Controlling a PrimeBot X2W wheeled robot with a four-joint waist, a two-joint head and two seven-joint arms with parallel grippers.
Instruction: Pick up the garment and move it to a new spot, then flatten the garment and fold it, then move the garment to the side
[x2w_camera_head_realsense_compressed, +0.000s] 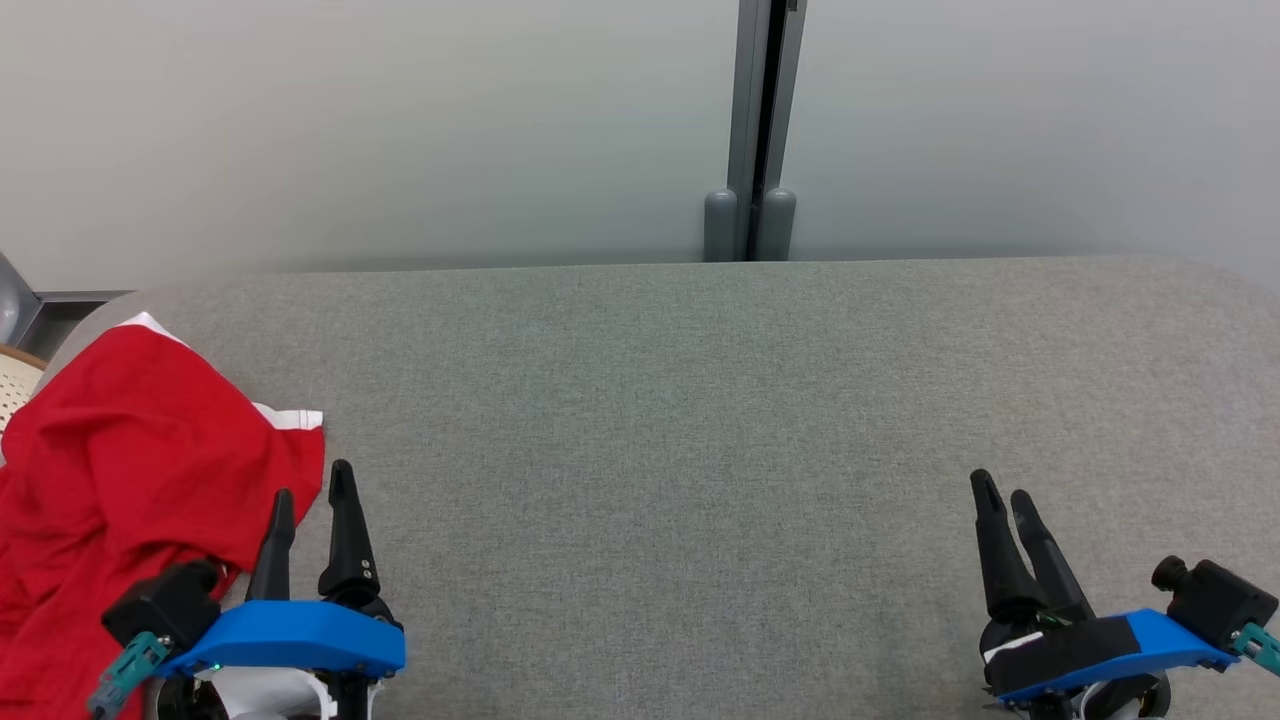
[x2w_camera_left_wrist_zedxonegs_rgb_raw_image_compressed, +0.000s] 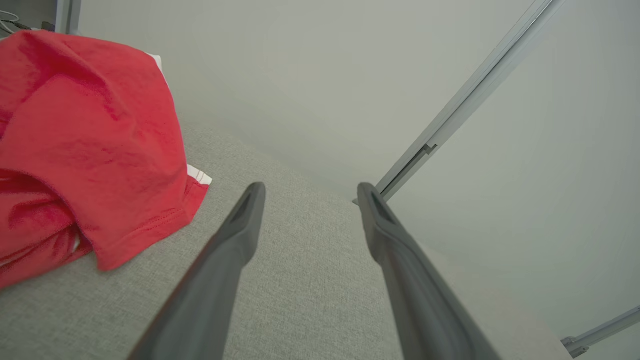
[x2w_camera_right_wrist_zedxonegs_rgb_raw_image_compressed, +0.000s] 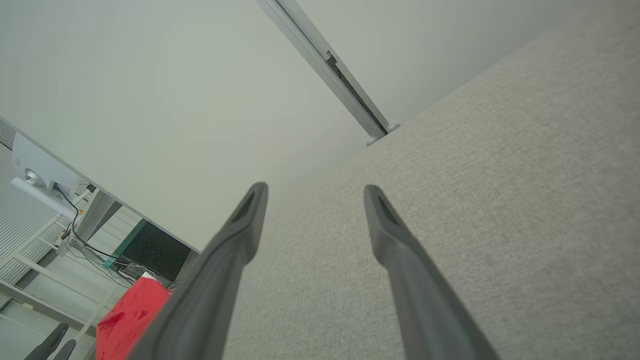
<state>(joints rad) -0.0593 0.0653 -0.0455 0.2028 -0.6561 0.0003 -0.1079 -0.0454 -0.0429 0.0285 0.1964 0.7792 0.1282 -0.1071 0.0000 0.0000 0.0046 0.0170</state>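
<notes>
Red garment (x2w_camera_head_realsense_compressed: 130, 470) lies bunched up at the left end of the grey fabric table (x2w_camera_head_realsense_compressed: 700, 430), with a white-trimmed edge poking out toward the middle. Your left gripper (x2w_camera_head_realsense_compressed: 312, 482) sits at lower left, jaws spread wide and holding nothing. The garment's hem is just beside its left finger, and the left wrist view shows a gap between them. Your right gripper (x2w_camera_head_realsense_compressed: 1001, 488) sits at lower right, well apart from the garment, jaws also wide and empty over bare table. A grey post (x2w_camera_head_realsense_compressed: 760, 130) stands behind the table's far edge.
</notes>
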